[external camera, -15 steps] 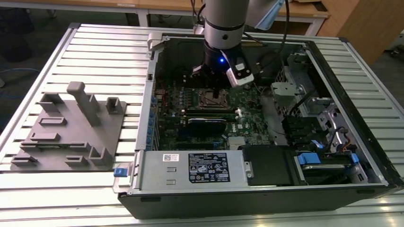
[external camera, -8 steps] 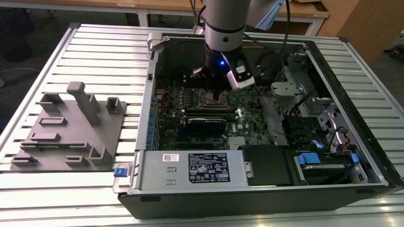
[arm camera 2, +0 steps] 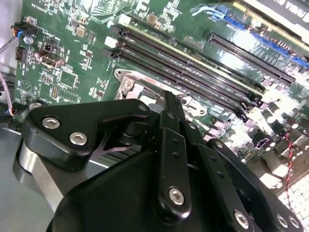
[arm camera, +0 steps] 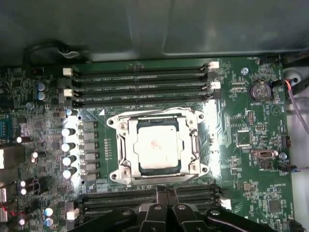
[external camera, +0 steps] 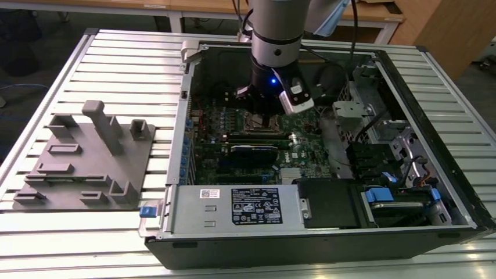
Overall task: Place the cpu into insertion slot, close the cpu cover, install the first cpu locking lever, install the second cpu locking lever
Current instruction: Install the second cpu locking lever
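**First wrist view: chip seated, cover down, fingers at the socket's edge**

First wrist view has the cpu (arm camera: 157, 146) lying flat in the insertion slot (arm camera: 184, 167), silver top showing through the cut-out of the cpu cover (arm camera: 124, 145), which lies folded down around it. The gripper (arm camera: 165, 193) sits just beside the socket, on the side facing the nearer memory slots (arm camera: 145, 197). Its fingers (arm camera: 170, 194) look drawn together with nothing between them. Exterior view: the arm hangs over the green board (external camera: 310, 152), inside the open computer case (external camera: 326, 232).
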Controlling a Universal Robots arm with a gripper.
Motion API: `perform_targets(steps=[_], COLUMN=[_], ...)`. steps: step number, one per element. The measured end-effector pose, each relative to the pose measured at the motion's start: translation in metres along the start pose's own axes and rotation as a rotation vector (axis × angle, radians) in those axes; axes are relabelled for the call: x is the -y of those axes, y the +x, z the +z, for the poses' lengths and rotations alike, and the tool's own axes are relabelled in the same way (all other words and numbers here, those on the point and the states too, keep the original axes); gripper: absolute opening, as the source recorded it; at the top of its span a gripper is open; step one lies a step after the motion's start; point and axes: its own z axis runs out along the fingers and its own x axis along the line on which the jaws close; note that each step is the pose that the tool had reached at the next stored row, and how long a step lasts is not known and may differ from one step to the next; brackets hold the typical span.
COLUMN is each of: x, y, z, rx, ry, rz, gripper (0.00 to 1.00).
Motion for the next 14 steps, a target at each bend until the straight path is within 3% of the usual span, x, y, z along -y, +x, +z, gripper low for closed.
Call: perform_targets(steps=[4,14], x=[0.0018,0.0029], y=[0.0003,0.0115], z=[-0.0001,-0.0006], rx=[0.0001,0.0024], ry=[0.0,-0.0002], rz=[0.0,0.0], gripper=[0.1,0.1])
